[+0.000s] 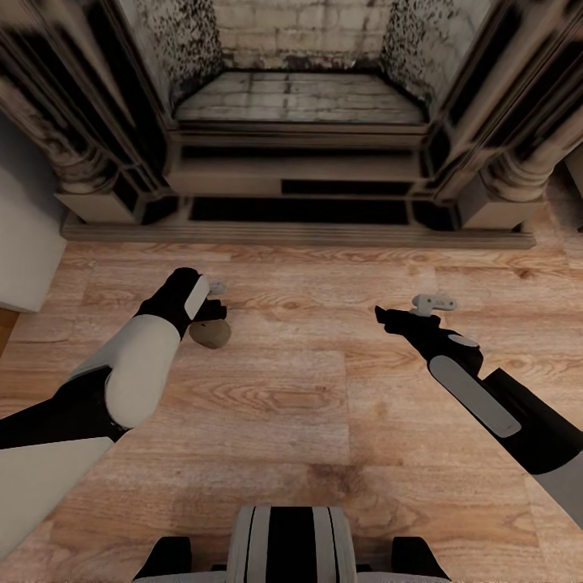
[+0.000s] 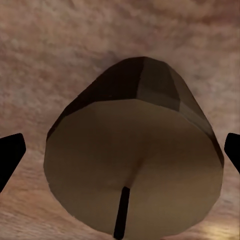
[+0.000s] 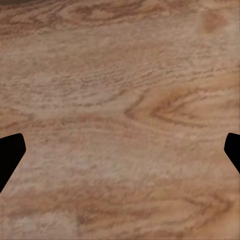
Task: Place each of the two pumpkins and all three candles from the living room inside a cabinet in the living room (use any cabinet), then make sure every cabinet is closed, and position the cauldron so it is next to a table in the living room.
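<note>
Facing the fireplace across the upper frame, the head view shows a candle on the wood floor left of centre beneath the left gripper, while the left wrist view shows that candle between wide-spread fingertips, untouched, and the right wrist view shows the right gripper spread wide over bare floor.

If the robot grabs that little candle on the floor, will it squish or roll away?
Probably not squish: the candle looks like a solid, stubby cylinder. Its round side could roll if nudged over on the smooth wooden floor. The left hand sits open around it, fingers apart, so it may slip until squeezed.
</note>
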{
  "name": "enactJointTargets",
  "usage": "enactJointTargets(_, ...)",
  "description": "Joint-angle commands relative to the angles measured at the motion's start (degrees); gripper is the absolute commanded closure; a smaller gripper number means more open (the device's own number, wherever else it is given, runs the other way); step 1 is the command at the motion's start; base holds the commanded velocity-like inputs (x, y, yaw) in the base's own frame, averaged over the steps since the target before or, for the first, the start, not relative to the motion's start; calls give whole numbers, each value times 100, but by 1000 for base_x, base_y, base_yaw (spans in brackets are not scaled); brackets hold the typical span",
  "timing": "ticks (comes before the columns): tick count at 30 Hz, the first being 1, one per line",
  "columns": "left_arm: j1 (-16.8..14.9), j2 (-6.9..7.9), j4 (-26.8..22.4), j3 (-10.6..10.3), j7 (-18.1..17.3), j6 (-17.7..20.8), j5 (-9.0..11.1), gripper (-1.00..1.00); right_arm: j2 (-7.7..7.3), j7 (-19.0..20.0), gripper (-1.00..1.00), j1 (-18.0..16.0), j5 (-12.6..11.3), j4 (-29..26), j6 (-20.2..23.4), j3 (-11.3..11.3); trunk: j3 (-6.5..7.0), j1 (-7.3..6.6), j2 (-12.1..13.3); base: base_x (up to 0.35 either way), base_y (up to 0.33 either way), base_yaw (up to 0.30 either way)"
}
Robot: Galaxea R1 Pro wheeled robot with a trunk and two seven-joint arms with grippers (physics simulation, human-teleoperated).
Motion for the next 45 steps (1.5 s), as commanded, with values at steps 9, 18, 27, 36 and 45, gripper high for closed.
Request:
enactJointTargets(9, -3, -5, -8, 47, -10, 27, -57, -100, 9, -42, -100, -7, -30, -8, 10, 14, -4, -1, -2, 0, 0, 0)
enactJointTargets(18, -3, -5, -8, 47, -28, 29, -51, -100, 9, -42, -100, -7, -27, -8, 9, 16, -4, -1, -2, 0, 0, 0)
enactJointTargets(27, -3, -11, -8, 55, -32, 36, -50, 100, 9, -42, -100, -7, -27, -8, 7, 14, -4, -1, -2, 0, 0, 0)
enactJointTargets(36, -3, -10, -8, 56, -26, 36, -50, 100, 9, -42, -100, -7, -26, -8, 10, 14, -4, -1, -2, 0, 0, 0)
enactJointTargets(45, -3, -12, -8, 56, -30, 36, -50, 100, 9, -42, -100, -7, -26, -8, 7, 14, -4, -1, -2, 0, 0, 0)
